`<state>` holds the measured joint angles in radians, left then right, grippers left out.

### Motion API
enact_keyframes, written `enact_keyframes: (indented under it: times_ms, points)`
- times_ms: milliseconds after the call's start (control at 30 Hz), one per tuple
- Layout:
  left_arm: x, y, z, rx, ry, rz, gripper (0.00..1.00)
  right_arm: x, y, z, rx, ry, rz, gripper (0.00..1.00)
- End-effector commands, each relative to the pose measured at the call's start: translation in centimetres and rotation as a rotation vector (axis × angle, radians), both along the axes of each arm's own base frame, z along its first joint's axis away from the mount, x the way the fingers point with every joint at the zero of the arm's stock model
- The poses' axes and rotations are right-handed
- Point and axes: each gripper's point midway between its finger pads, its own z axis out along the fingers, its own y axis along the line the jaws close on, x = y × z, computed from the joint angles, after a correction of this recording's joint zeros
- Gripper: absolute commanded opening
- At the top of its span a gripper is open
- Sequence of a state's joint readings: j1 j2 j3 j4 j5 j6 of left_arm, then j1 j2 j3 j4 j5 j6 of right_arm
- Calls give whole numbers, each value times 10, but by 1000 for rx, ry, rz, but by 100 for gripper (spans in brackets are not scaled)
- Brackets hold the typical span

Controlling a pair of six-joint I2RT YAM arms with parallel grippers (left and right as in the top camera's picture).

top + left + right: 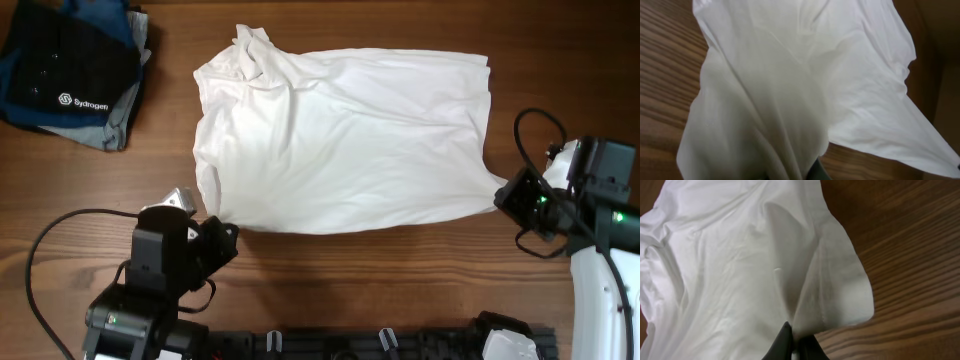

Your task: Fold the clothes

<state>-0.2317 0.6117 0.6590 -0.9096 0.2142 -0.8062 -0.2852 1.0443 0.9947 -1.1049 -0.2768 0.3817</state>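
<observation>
A folded stack of dark blue-black cloth with a white "Sydrogen" logo lies in the far left corner of the brown wooden table. The left gripper sits by the near edge, left of centre. Its jaws are closed tight on the near left corner of the large white garment of thin, wrinkly cloth. The garment lies spread across the table's middle. Close to the right edge, the right gripper has its dark jaws pinched together on the garment's near right corner, where the cloth rises in a tented fold.
</observation>
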Motion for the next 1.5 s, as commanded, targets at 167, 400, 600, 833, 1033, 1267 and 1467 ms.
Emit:
enact_keyframes:
  times_ms: [167,400,600,833,1033,1267,1467]
  points:
    - [-27,-27,3,-79,35,-83,4,-21,7,7,19,18,-23,4]
    - [-36,-36,1,-70,56,-109,4,-37,10,13,18,18,-37,4]
    - [-19,-13,0,52,-18,7,4,-36,-3,12,-55,16,-59,4]
    - [8,6,10,167,-134,100,4,-11,-16,10,-117,-21,-35,4]
    - [29,14,18,261,-215,121,4,11,-24,4,-129,-33,-40,4]
    - [58,15,13,352,-237,176,4,20,-27,-27,-111,84,-1,4]
    - [80,12,-1,402,-218,204,4,34,-31,-47,-104,126,18,4]
